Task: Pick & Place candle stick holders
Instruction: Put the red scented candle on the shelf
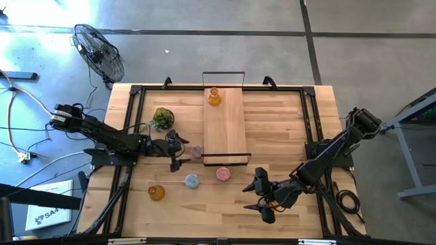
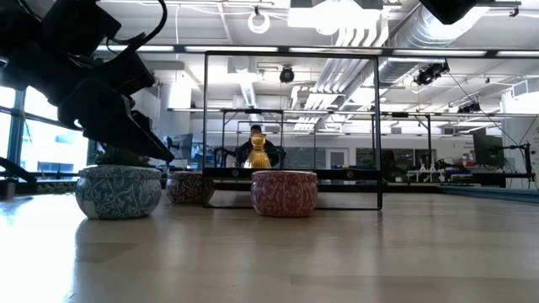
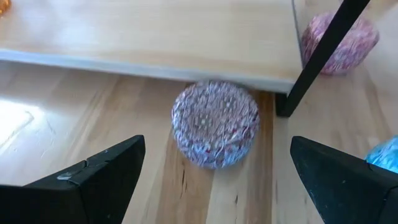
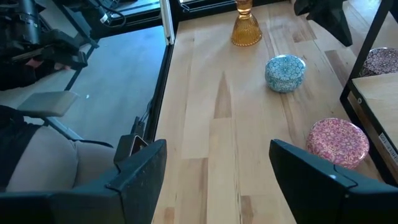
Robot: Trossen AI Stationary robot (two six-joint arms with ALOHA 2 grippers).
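A pink holder (image 1: 197, 151) stands on the table against the near left corner of the wooden tray (image 1: 225, 136). My left gripper (image 1: 178, 151) is open just left of it; in the left wrist view its fingers flank the holder (image 3: 215, 123) without touching. A second pink holder (image 1: 223, 174), a light-blue one (image 1: 192, 181) and an amber one (image 1: 157, 193) stand on the table nearer the front. Another amber holder (image 1: 214, 97) stands on the tray's far end. My right gripper (image 1: 262, 197) is open and empty near the front right. A third amber holder is not in view.
The tray has black wire handles at its near end (image 1: 225, 160) and far end (image 1: 223, 73). A green potted plant (image 1: 162, 119) stands just beyond my left arm. Bare wood lies between the pink holder and my right gripper (image 4: 214, 180).
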